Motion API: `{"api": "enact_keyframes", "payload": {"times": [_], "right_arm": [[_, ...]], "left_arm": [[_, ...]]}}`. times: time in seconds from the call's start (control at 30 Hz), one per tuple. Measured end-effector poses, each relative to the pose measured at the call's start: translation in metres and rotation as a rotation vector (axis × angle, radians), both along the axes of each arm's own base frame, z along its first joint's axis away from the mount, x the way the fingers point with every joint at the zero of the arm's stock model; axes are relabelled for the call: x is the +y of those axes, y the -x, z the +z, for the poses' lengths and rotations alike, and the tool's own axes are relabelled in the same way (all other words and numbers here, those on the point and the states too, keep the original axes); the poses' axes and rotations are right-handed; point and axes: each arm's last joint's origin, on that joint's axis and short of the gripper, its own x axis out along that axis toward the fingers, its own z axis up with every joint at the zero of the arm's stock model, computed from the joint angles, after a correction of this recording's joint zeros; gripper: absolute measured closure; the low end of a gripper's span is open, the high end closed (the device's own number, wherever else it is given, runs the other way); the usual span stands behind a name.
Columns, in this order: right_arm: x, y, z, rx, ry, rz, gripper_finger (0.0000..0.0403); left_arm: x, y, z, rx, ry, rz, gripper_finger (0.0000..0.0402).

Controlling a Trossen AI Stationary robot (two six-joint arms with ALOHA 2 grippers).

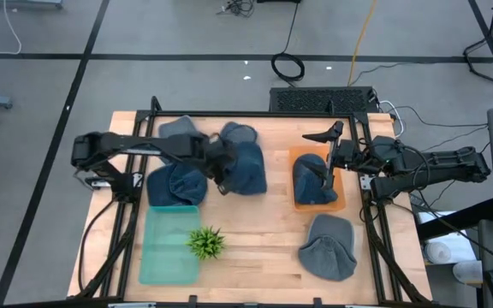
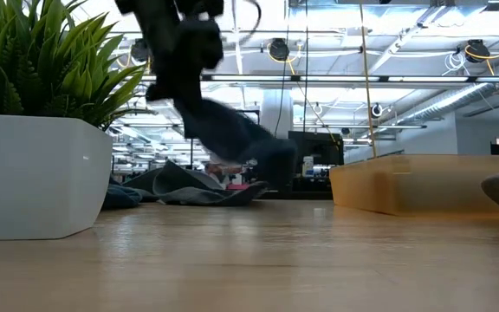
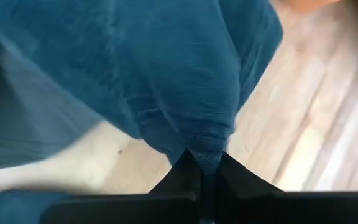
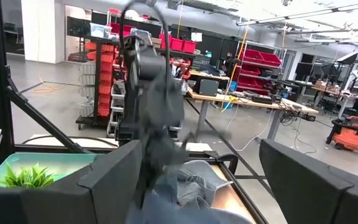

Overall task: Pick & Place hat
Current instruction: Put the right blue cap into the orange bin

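A: What sits on the wooden table (image 1: 255,235)?
B: Around the potted plant (image 1: 205,242): a green tray (image 1: 165,257) touching it, blue hats (image 1: 187,181) behind, an orange tray (image 1: 341,204) and grey hat (image 1: 328,246) well apart

This is a robotics lab in a large, open industrial hall. The pale wooden counter (image 1: 264,239) stands on a grey concrete floor (image 1: 187,34) marked with dark tape lines, with black cables (image 1: 288,64) trailing across it. Beyond the counter, tall racks of red storage bins (image 4: 101,68) line the wall, long workbenches (image 4: 253,102) carry equipment, and exposed ceiling trusses with hanging lights (image 2: 277,49) run overhead.
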Motion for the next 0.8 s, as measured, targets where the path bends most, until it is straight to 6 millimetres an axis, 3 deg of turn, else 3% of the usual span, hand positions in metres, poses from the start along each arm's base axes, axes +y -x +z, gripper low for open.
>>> {"api": "enact_keyframes", "payload": {"times": [0.23,0.4,0.6,0.8], "right_arm": [[0.0,0.0,-0.001,-0.022,-0.124,0.011,0.009],[-0.002,0.0,0.0,-0.032,-0.138,-0.044,0.009],[-0.001,0.0,0.0,-0.035,-0.161,-0.056,0.009],[0.002,0.0,-0.001,-0.042,-0.23,-0.032,0.009]], "left_arm": [[-0.013,0.012,0.075,-0.085,-0.199,-0.196,0.0396],[-0.027,0.022,0.113,-0.067,-0.35,-0.284,0.0396],[-0.038,0.035,0.135,-0.017,-0.465,-0.326,0.0396],[-0.043,0.044,0.138,0.069,-0.553,-0.365,0.0396]]}}
